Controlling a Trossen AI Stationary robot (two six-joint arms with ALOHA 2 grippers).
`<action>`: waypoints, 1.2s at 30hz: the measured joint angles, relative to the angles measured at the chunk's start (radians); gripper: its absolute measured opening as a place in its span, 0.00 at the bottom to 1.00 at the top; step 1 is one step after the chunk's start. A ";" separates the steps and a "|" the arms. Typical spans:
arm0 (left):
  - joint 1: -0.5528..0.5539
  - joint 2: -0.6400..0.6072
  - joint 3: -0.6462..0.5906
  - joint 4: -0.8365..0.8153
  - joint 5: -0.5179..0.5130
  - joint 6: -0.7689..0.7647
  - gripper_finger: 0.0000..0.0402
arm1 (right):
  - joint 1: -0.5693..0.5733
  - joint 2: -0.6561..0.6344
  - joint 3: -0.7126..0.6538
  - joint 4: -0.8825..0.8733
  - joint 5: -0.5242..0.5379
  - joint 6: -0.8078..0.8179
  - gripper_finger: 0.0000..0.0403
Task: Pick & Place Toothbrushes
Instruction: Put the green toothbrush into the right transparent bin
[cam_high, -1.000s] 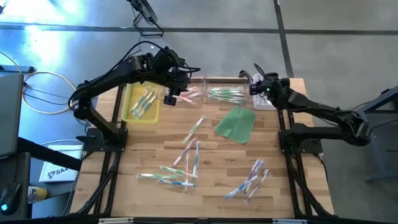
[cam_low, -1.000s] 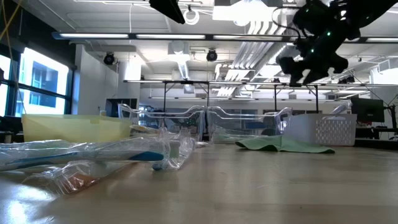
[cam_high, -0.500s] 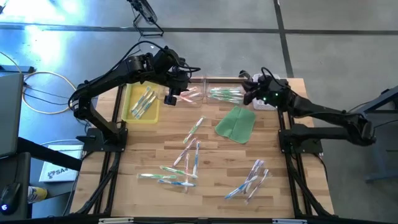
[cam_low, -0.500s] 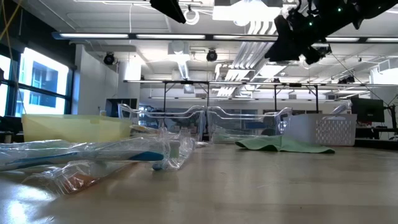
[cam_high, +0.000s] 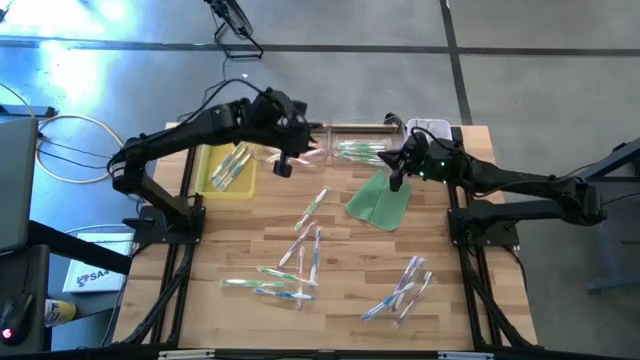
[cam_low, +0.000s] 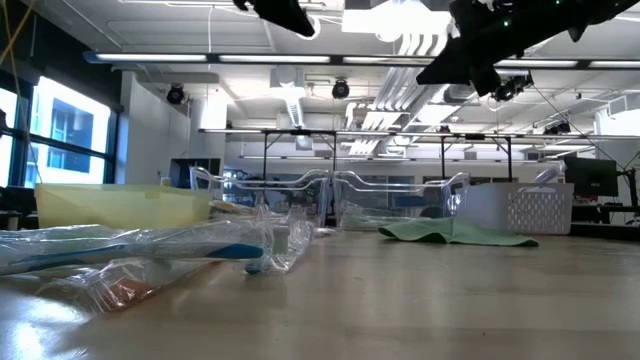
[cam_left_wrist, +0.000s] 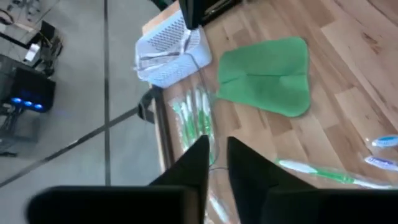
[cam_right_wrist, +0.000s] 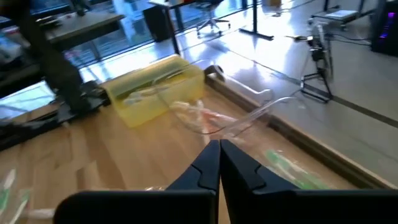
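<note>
Several wrapped toothbrushes lie loose on the wooden table: a cluster (cam_high: 298, 258) in the middle, another (cam_high: 402, 290) at the near right, and one (cam_high: 315, 205) farther back. More lie in the yellow bin (cam_high: 225, 165) and in two clear trays (cam_high: 312, 150) (cam_high: 362, 150) at the far edge. My left gripper (cam_high: 286, 166) (cam_left_wrist: 217, 158) hangs above the left clear tray, its fingers a narrow gap apart with nothing between them. My right gripper (cam_high: 394, 182) (cam_right_wrist: 219, 155) is shut and empty, high above the far edge of the green cloth (cam_high: 380, 200).
A white basket (cam_high: 432, 130) stands at the far right corner, partly under my right arm. The green cloth lies flat right of the table's middle. Bare wood shows along the near edge and at the table's left below the yellow bin.
My right gripper has swung from above the white basket toward the table's left and near side, ending over the cloth's far edge; it has tipped up toward level and shut. My left gripper has shifted slightly toward the right and down over the clear tray.
</note>
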 joint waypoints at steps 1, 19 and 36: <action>0.001 -0.013 -0.040 0.019 0.001 0.000 0.06 | 0.007 0.000 0.000 0.002 -0.007 -0.002 0.01; -0.049 -0.375 -0.663 0.501 0.005 -0.060 0.00 | 0.190 0.000 0.000 0.139 -0.020 -0.089 0.00; -0.225 -0.609 -0.925 0.525 -0.045 -0.266 0.00 | 0.395 0.095 0.000 0.160 -0.020 -0.093 0.00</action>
